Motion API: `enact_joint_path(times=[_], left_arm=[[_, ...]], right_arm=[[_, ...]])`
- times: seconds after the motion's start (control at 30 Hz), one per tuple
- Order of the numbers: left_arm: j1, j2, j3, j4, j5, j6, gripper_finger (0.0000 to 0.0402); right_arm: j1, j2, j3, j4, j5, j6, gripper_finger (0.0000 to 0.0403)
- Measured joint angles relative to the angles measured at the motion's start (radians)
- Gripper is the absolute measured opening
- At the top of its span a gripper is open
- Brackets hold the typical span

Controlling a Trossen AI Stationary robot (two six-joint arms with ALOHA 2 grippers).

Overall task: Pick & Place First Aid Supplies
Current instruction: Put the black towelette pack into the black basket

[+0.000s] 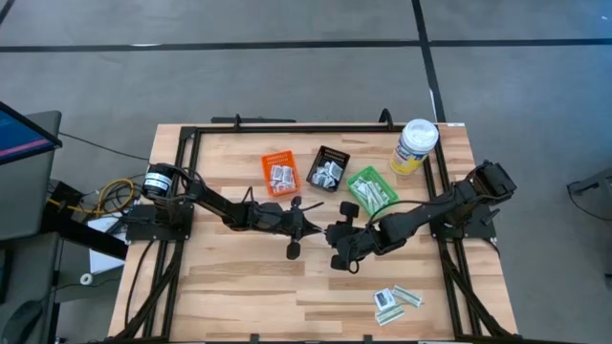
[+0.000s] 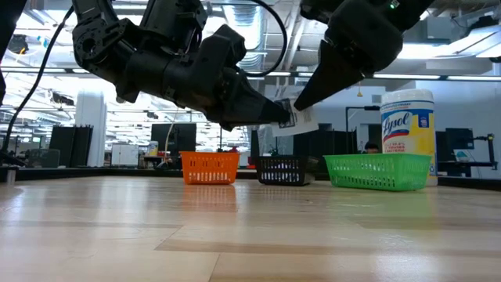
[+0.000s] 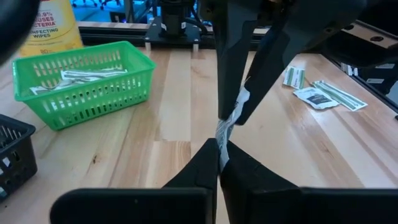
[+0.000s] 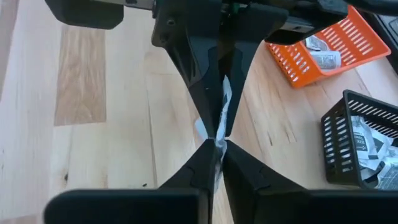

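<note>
We see both arms meeting above the middle of the table (image 1: 239, 287), each pinching the same small white packet (image 3: 229, 121) between closed fingers. The left gripper (image 3: 219, 144) has its jaws shut on one end of the packet, and the right gripper (image 4: 217, 144) has its jaws shut on the other end, so the packet hangs in the air between the two sets of fingertips, clear of the wood. Its long axis runs from one gripper to the other, roughly along the table's length, and it is turned edge-on to both wrist cameras, with a slight crumple. In the low view it shows as a pale slip with some dark print (image 2: 291, 119); we cannot read that print.

Along the far edge stand three small baskets in a row: an orange basket (image 1: 280, 172), a black basket (image 1: 329, 169) and a green basket (image 1: 371, 189), each with packets lying in it. The green one holds long pale strips. Just beside it, at the far right corner, stands a yellow canister (image 1: 413, 146) with a white lid; its label reads "Lysol" in the low view, and the left wrist view shows part of the words "disinfecting wipes".

Near the front right corner lie a few loose packets (image 1: 395, 299) flat on the wood, some squarish, some long and narrow.
</note>
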Motion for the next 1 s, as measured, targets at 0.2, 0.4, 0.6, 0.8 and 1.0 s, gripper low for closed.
enact_joint_path(times=[0.2, 0.4, 0.6, 0.8, 1.0], left_arm=[[0.000, 0.000, 0.000, -0.002, -0.003, 0.000, 0.0008], [0.000, 0.000, 0.000, 0.001, -0.003, 0.000, 0.0010], [0.001, -0.002, 0.004, 0.009, 0.002, 0.000, 0.0008], [0.000, -0.002, 0.003, 0.003, 0.002, 0.000, 0.0007], [0.000, -0.002, 0.002, -0.001, 0.001, 0.000, 0.0009]], right_arm=[[0.000, -0.001, 0.000, -0.015, 0.001, 0.003, 0.0007], [0.005, -0.018, 0.000, -0.027, 0.001, 0.003, 0.0003], [0.022, -0.035, 0.000, -0.039, 0.021, 0.003, 0.0003], [0.026, -0.034, 0.000, -0.042, 0.023, 0.003, 0.0008], [0.026, -0.034, 0.000, -0.043, 0.023, 0.003, 0.0009]])
